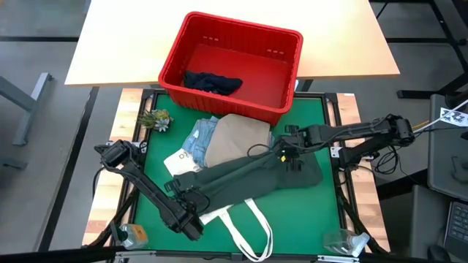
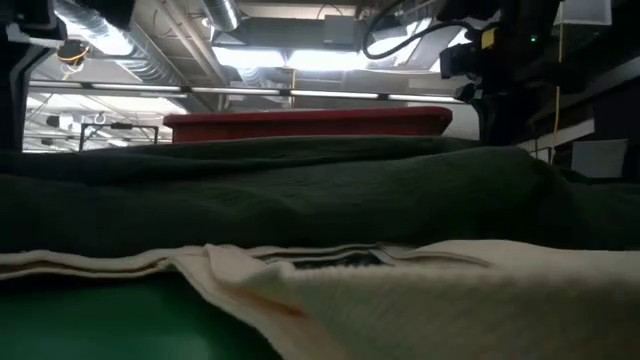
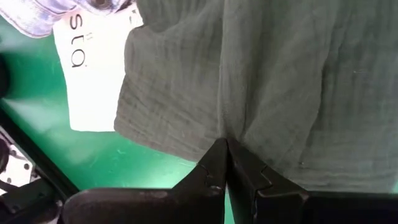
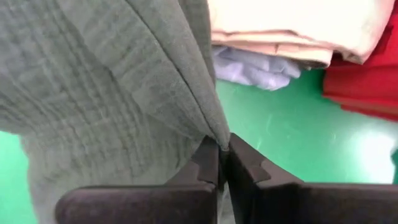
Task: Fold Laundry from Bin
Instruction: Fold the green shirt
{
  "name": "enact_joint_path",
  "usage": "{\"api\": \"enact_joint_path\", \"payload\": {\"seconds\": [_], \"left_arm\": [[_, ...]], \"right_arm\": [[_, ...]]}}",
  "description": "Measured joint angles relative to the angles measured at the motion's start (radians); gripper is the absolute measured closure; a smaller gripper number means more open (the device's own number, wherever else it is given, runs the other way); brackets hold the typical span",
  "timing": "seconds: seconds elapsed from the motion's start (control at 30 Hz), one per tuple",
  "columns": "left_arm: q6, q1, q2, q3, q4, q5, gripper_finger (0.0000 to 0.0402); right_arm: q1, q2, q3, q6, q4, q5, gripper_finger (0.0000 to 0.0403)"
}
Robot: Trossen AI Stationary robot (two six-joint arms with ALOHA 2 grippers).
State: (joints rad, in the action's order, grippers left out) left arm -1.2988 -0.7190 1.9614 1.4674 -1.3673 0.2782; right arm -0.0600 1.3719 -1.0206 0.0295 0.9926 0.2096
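The left pincer (image 1: 191, 196) is shut tight on one edge of the dark olive shirt (image 1: 252, 177). The right pincer (image 1: 287, 155) is shut tight on the far edge of the same shirt. The shirt hangs stretched between them, over the green table (image 1: 322, 212).

Under the shirt lies a white tote bag (image 1: 245, 225) with long handles. Just beside the shirt, toward the bin, sit a beige cloth (image 1: 241, 137) and light blue jeans (image 1: 199, 139), touching each other.

The red bin (image 1: 281, 109) stands at the far end of the table. One dark navy piece (image 1: 212, 82) is still inside it.

I think the job is well along. The beige cloth and the jeans look neatly folded already. I count two pincers, one bin, one bag and four pieces of laundry: three out, one in.
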Motion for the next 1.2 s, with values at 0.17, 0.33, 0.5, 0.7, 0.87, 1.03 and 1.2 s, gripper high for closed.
{"api": "enact_joint_path", "payload": {"seconds": [0.17, 0.33, 0.5, 0.7, 0.87, 1.03, 1.2], "left_arm": [[0.026, 0.006, 0.000, -0.033, -0.002, 0.001, 0.0401], [0.025, 0.013, 0.000, -0.060, -0.002, 0.000, 0.0400], [0.024, 0.027, 0.000, -0.070, -0.004, 0.028, 0.0370], [0.023, 0.061, -0.001, -0.069, -0.023, 0.045, 0.0314], [-0.001, 0.090, 0.000, -0.020, -0.157, 0.053, 0.0297], [0.073, 0.092, -0.001, 0.055, -0.202, 0.067, 0.0299], [0.151, 0.091, -0.001, 0.128, -0.157, 0.035, 0.0300]], "right_arm": [[0.002, 0.008, 0.000, 0.007, -0.031, 0.021, 0.0373], [0.002, 0.009, 0.000, 0.032, -0.044, 0.059, 0.0341], [0.002, 0.009, 0.000, 0.032, -0.046, 0.132, 0.0299], [0.002, 0.009, 0.000, 0.031, -0.046, 0.187, 0.0250], [0.002, 0.008, -0.045, 0.025, 0.009, 0.173, 0.0240], [0.002, 0.007, -0.128, -0.098, 0.085, 0.049, 0.0240], [-0.006, 0.007, -0.158, -0.209, 0.088, -0.205, 0.0240]]}}
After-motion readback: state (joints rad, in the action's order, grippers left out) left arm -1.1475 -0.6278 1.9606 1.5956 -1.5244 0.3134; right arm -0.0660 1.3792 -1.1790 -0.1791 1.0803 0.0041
